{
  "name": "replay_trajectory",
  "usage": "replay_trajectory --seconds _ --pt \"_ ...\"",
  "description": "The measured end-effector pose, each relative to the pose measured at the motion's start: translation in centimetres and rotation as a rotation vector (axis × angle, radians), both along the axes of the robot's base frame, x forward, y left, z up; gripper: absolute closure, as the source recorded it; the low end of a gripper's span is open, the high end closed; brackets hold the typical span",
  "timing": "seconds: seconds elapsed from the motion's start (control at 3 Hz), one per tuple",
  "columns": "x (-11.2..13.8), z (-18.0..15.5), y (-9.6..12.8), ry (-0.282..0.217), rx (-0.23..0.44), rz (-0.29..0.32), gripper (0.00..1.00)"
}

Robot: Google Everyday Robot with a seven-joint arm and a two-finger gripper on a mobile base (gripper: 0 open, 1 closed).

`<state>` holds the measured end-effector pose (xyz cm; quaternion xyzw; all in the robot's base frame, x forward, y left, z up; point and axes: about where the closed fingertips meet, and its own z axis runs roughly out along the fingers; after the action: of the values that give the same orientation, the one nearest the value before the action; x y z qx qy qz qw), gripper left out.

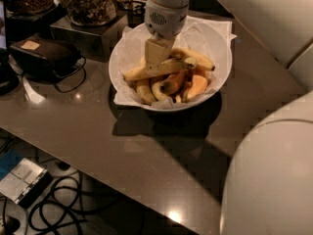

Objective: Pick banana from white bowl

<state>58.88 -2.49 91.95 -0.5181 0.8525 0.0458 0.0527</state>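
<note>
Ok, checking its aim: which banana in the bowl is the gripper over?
The long banana lying crosswise, reaching the white bowl's left side; the gripper is over its middle. The other long banana lies further right, the stubby ones nearer the camera.

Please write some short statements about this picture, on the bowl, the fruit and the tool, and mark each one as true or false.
1. The tool is low inside the white bowl, at the banana. True.
2. The white bowl stands on the floor. False: it stands on the dark table.
3. White paper lines the bowl. True.
4. The bowl holds only bananas. False: orange pieces lie in it too.
5. In the picture, a black device lies to the right of the bowl. False: the black device lies to its left.
</note>
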Motion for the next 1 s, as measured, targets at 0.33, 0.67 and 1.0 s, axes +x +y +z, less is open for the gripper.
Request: replay_trajectory --seconds 0.33,0.67,1.0 --pt "0.1 0.0 -0.2 0.000 -0.005 0.002 0.48" --pt "-2.7 1.8 -0.9 -0.075 0.079 0.086 0.30" --pt "-4.5 3.2 -3.2 -0.165 0.104 0.095 0.06"
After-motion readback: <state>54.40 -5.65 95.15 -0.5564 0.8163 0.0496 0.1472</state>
